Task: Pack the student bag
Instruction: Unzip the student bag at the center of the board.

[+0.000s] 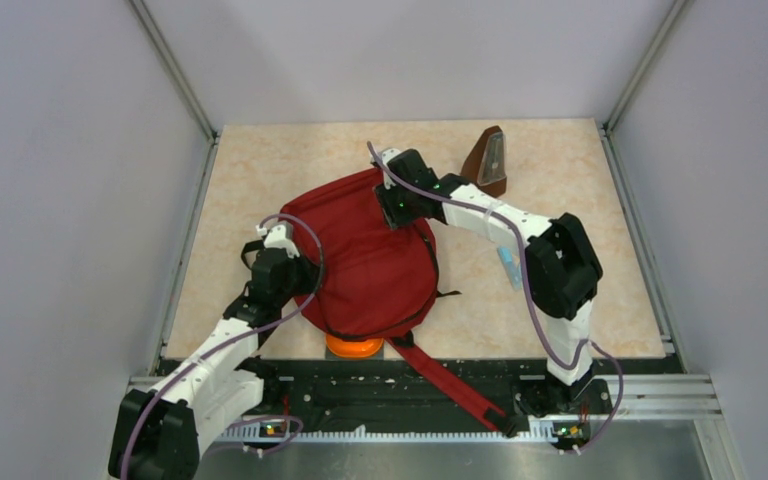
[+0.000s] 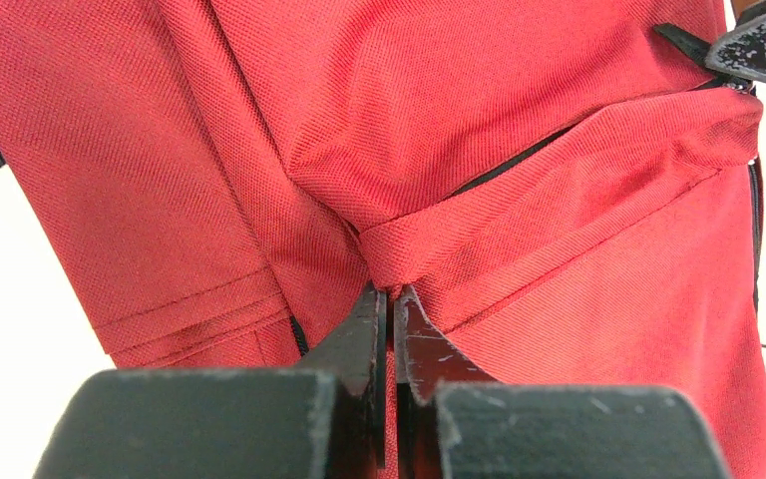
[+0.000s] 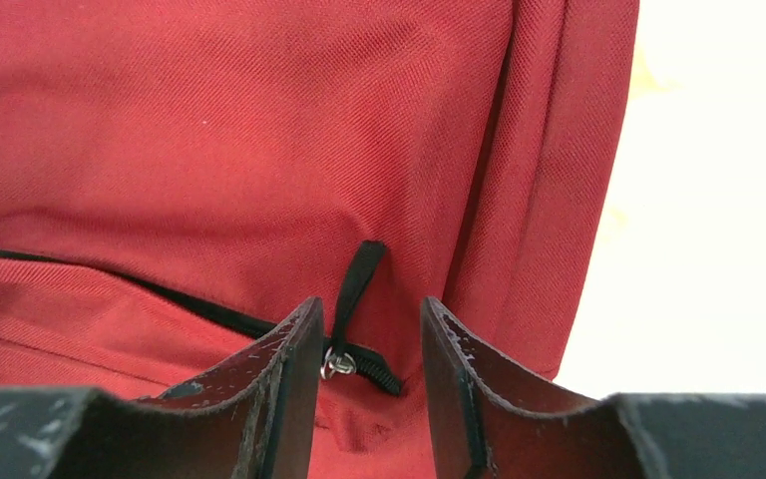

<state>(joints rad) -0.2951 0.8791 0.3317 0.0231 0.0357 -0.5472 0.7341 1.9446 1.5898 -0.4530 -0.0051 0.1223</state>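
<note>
Teamwork: left gripper (image 2: 389, 294) clamps a fold at the near-left of the large dark-red fabric student bag (image 1: 370, 265), mid-table, probably steadying it; right gripper (image 3: 367, 309), jaws apart, straddles the black fabric zipper pull (image 3: 357, 274) on the far side.

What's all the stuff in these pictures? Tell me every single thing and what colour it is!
backpack: one, dark red, middle of the table
strap: one, long and red, trailing from the backpack over the near edge of the table
zip pull: one, black, on the backpack's zip
orange thing: one, orange, peeking out from under the backpack's near edge; too hidden to name
brown thing: one, brown, far right part of the table
blue thing: one, small and light blue, right of the backpack
table: one, beige, under everything
left hand: one, black, shut on a fold of the backpack
right hand: one, black, open, a finger on each side of the zip pull
</note>
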